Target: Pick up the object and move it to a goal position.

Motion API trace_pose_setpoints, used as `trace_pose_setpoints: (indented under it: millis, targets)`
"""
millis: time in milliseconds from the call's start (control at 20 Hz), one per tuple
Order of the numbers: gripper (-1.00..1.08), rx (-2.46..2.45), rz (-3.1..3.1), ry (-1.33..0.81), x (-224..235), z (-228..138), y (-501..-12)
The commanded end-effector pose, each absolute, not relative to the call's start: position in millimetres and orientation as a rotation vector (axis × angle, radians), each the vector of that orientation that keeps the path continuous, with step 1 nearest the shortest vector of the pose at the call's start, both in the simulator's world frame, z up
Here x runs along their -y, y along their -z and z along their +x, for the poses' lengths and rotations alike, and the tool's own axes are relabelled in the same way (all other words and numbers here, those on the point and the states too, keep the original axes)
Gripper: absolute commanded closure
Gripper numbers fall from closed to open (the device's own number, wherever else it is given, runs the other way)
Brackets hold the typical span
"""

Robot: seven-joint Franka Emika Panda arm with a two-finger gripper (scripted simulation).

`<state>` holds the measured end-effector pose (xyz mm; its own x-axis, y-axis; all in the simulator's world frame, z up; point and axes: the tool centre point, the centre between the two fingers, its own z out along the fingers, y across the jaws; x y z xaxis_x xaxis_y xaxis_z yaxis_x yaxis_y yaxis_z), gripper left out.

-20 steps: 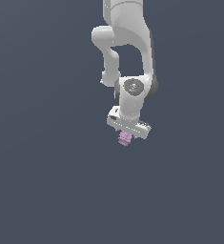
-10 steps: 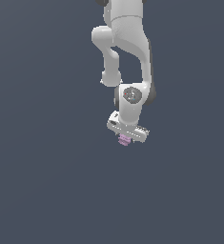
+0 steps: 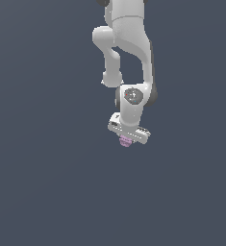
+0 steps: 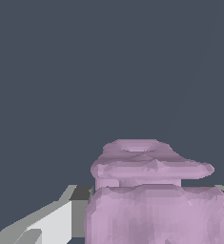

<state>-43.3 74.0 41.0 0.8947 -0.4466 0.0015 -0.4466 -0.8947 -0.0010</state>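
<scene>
Smooth, white, plastic-like shell on the arm (image 3: 126, 43), softly shaded with a faint sheen and no hard highlights; darker grey trim at the joints. Same smooth white casing on the gripper (image 3: 126, 140), with a matt grey band and flat, dull faces where seen from the wrist view (image 4: 51, 224). Pale lilac, matt, chalky-looking surface on the object (image 3: 125, 141), faceted and lumpy rather than polished, with knobbly ridged edges plain in the wrist view (image 4: 151, 190). Flat, uniform, dark slate-blue backdrop (image 3: 42, 182), wholly matt, without grain, texture or reflection.
</scene>
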Motion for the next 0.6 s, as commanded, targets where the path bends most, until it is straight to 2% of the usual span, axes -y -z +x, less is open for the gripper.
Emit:
trace_pose_setpoints:
  millis: [0, 550]
  targets:
    - [1.08, -0.721, -3.057, 0.002, -73.9, -43.4, -40.9]
    - [1.08, -0.721, -3.057, 0.002, -95.5, -24.4, -47.2]
